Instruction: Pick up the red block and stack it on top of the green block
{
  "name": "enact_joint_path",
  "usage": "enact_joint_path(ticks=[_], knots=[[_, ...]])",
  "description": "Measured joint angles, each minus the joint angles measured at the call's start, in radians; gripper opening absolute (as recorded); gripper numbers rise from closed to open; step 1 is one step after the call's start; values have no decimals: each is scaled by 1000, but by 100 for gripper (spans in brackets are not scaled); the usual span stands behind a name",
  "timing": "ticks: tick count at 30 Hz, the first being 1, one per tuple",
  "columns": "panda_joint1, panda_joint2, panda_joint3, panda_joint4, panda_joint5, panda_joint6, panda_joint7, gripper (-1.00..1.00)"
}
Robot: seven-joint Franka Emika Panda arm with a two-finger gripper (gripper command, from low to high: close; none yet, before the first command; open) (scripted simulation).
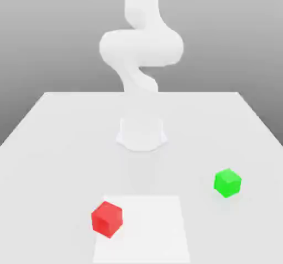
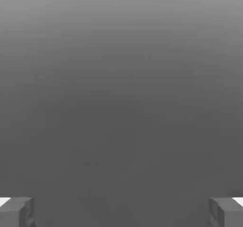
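Observation:
The red block [image 1: 106, 218] is a small cube resting on the white table near its front, toward the exterior view's left. The green block [image 1: 227, 182] is a cube of about the same size, standing apart from it toward the exterior view's right and a little farther back. In the hand view my gripper [image 2: 121, 212] is open: its two grey fingertips [image 2: 16, 211] stand far apart with nothing between them, against a plain grey background. The white arm [image 1: 141, 47] rises from its base and leaves the top of the exterior view.
The arm's round base [image 1: 141, 133] stands at the middle of the white table [image 1: 55, 147]. A lighter square patch [image 1: 146, 230] lies at the front, with the red block on its left edge. The table's back edge runs behind the base.

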State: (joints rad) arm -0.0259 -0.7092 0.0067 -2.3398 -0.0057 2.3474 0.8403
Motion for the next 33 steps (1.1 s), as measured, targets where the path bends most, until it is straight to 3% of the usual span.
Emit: enact_joint_path(ticks=[20,26,27,33], knots=[[-153,732,-16,-320,-5,382,295,0],[-159,949,-11,-318,11,551,305,0],[-160,983,-11,-313,11,579,304,-100],[-160,1000,-10,-311,9,595,306,-100]])
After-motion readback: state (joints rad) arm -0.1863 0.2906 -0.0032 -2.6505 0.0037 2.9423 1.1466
